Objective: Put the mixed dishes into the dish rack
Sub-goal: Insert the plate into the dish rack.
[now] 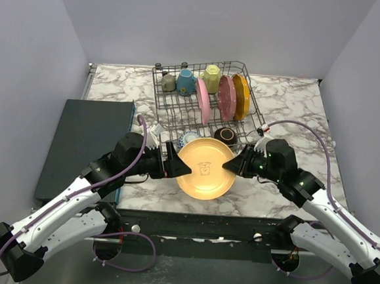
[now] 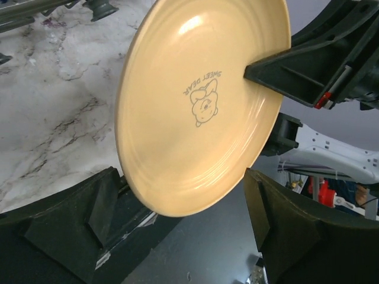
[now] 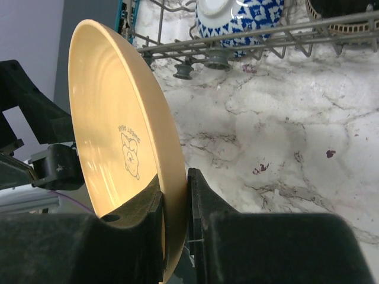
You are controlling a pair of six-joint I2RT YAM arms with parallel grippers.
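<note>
A yellow plate (image 1: 206, 168) printed with a small bear hangs tilted above the marble, just in front of the dish rack (image 1: 159, 93). My right gripper (image 1: 233, 164) is shut on its right rim; in the right wrist view the fingers (image 3: 207, 195) pinch the plate (image 3: 118, 130) edge. At the plate's left edge my left gripper (image 1: 170, 163) stands open, its jaws wide on either side of the plate (image 2: 195, 106) without touching it. The rack holds a grey mug (image 1: 169, 82), blue mug (image 1: 186, 82), yellow mug (image 1: 212, 78), upright pink plate (image 1: 203, 101), red plate (image 1: 227, 97) and orange plate (image 1: 241, 97).
A brown bowl (image 1: 225, 136) and a blue patterned bowl (image 1: 188, 140) sit at the rack's near edge, close behind the held plate. A dark flat mat (image 1: 88, 144) lies left of the rack. Grey walls close in both sides.
</note>
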